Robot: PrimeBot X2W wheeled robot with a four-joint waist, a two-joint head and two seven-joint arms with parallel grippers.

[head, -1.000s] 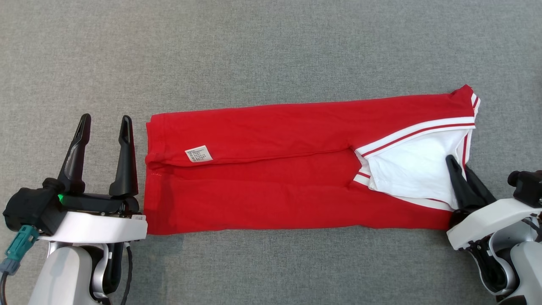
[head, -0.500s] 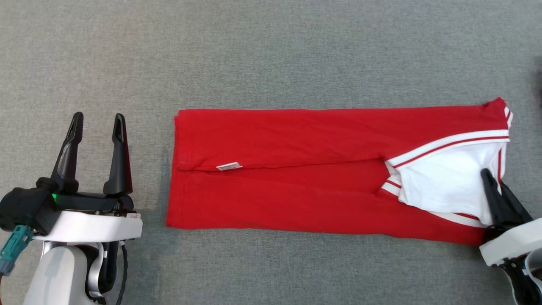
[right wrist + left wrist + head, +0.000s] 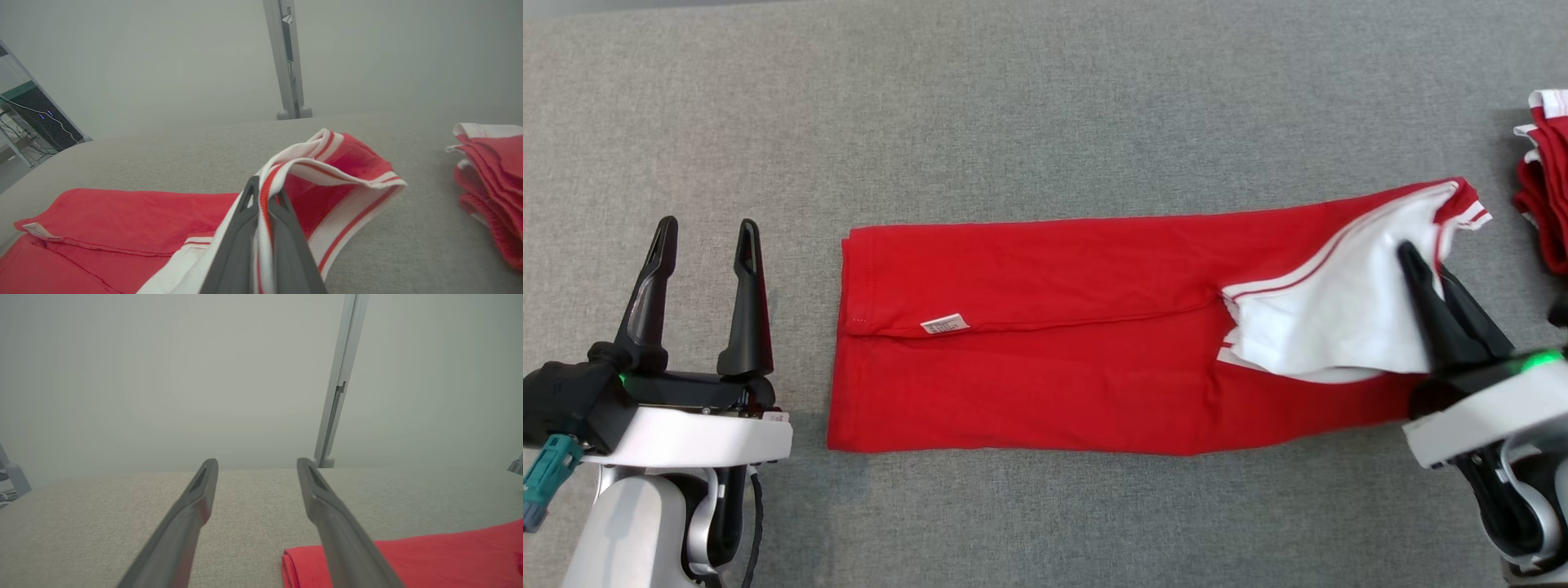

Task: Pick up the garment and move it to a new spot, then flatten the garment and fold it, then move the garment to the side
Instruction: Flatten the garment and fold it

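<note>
**Q:** What is the state of the right gripper [image 3: 1425, 265]?

**A:** Its two dark fingers are pressed together on the striped edge [image 3: 357, 226] of the garment [image 3: 1029, 327]. In the right wrist view this white band with its red stripe runs up between the fingers and folds over their tips. The pinched end is raised off the grey surface [image 3: 1045, 106]. A white inner face [image 3: 1331, 310] is turned up just to the left of the fingers.

**Q:** What lies outward from that grip?

**A:** The rest of the garment, red, stretches away to the gripper's left as a long folded strip lying flat on the surface. A fold line runs along its length, and a small white label [image 3: 944, 323] sits on that line near the far end. To the gripper's right, apart from the held end, lies a pile of clothes [image 3: 1547, 188] in the same red and white. Beyond the fingertips a grey post [image 3: 288, 61] rises at the far edge of the surface.

**Q:** And the left gripper [image 3: 707, 224]?

**A:** Its fingers stand wide apart with nothing between them. The garment's far end lies near its right finger without touching it. In the left wrist view the folded red corner shows beside that finger, low on the surface.
</note>
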